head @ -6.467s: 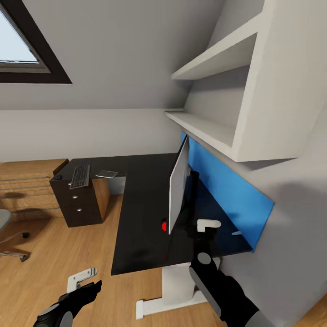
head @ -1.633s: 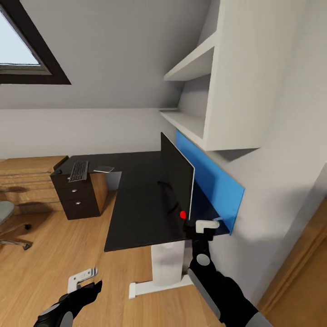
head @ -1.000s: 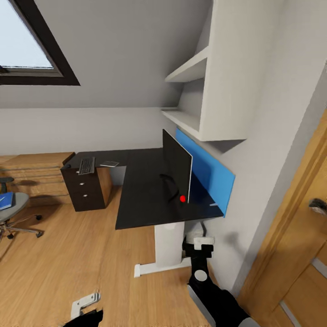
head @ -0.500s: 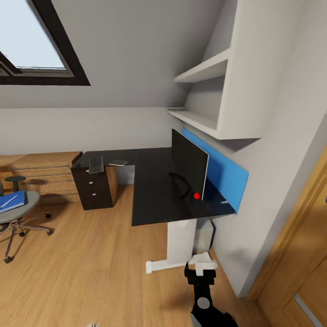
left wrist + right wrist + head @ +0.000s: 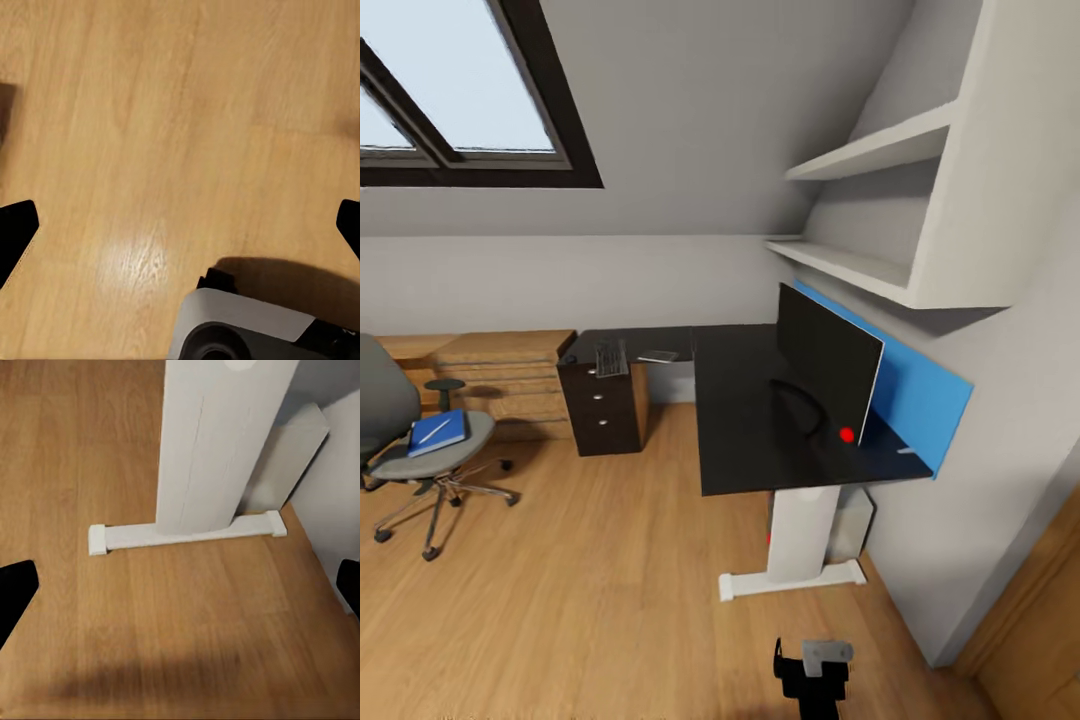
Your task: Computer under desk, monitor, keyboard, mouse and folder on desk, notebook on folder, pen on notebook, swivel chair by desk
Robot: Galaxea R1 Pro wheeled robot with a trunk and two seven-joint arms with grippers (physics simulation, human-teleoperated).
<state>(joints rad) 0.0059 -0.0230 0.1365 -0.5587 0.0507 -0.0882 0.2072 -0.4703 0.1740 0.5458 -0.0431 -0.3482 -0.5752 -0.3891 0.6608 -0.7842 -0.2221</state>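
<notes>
On the swivel chair (image 5: 430, 455) seat at far left we find the folder (image 5: 438, 432), pen (image 5: 437, 430) atop. We judge it thin, stiff and light; grip one edge. Both hands hang spread over floor.

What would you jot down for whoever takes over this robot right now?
Both hands are open and empty: left hand over bare floor, right hand near the desk's white leg.
Monitor stands on the desk; keyboard lies at its far end, above the drawers.
Folder with the pen on it sits on the swivel chair, apart from the desk.
Left: keyboard beside monitor, folder and pen, chair.
</notes>
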